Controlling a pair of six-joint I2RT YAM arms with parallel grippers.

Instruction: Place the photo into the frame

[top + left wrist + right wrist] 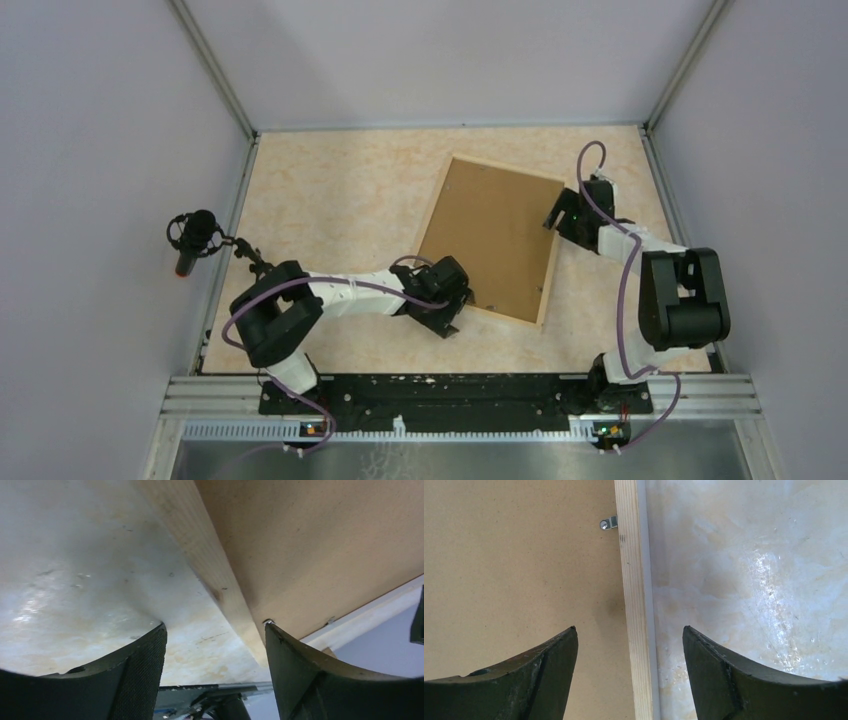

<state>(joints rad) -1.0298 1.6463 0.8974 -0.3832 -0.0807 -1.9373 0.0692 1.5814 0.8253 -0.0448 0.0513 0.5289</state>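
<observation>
The frame [551, 262], thin pale wooden strips, lies face down and tilted on the table, with the plain brown backing board [490, 235] inside it. The photo is out of view. My left gripper [455, 305] is open at the frame's near left corner. In the left wrist view [215, 626] its jaws stand either side of the strip [200, 545], one over the table, one over the board [310, 545]. My right gripper [556, 215] is open at the frame's right side. In the right wrist view [629, 628] its jaws straddle the strip [631, 580].
A small metal tab [608, 524] sits on the board [514, 555] against the strip. A black microphone [193, 235] stands past the table's left edge. Grey walls enclose the marbled table [330, 190]. The arms' mounting rail [450, 395] runs along the near edge.
</observation>
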